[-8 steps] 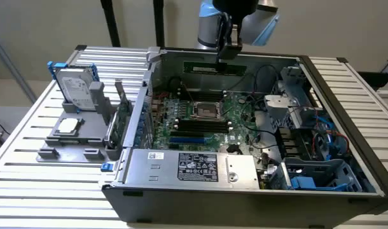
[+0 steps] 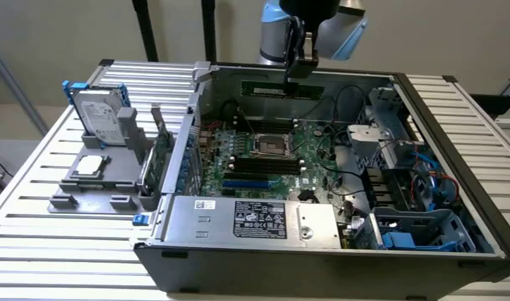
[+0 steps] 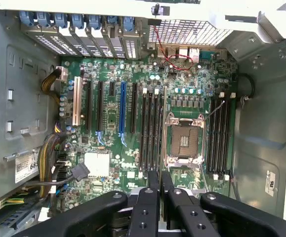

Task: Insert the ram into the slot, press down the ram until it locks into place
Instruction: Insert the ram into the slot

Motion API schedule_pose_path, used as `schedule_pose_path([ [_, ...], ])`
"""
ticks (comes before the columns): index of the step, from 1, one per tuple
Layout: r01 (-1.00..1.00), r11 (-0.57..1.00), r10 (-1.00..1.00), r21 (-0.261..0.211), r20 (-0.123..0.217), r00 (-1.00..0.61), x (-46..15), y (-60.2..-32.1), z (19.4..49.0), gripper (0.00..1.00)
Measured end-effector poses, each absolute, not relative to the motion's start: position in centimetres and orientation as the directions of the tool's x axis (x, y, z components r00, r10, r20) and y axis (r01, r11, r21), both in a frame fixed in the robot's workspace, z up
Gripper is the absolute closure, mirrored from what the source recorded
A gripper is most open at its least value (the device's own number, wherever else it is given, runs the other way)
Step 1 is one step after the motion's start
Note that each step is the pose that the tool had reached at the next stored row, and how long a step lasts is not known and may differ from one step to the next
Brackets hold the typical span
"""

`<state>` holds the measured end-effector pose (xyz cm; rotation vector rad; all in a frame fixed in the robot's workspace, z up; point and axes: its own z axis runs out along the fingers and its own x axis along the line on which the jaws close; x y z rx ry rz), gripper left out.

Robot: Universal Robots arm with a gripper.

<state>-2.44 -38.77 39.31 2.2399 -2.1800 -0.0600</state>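
Above far wall of open computer case (image 2: 238,75), gripper (image 2: 297,75) is clamping ram (image 2: 282,91), holding it level, well clear of motherboard. Slot (image 2: 257,164) is lying empty beside processor socket (image 2: 270,145). Judged step: positioning before insertion, which is calling for ram parallel over slot.

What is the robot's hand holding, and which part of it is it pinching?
The hand holds the ram, the thin green stick, by its upper long edge, near the middle.
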Motion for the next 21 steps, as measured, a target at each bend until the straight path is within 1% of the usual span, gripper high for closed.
schedule_pose_path([
  [6, -0.999, -0.027, -0.999, 0.038, -0.017, 0.027, -2.4, -38.8, 39.3, 0.86],
  [21, -0.998, -0.041, -0.999, 0.038, -0.017, 0.04, -3.4, -38.8, 36.6, 0.86],
])
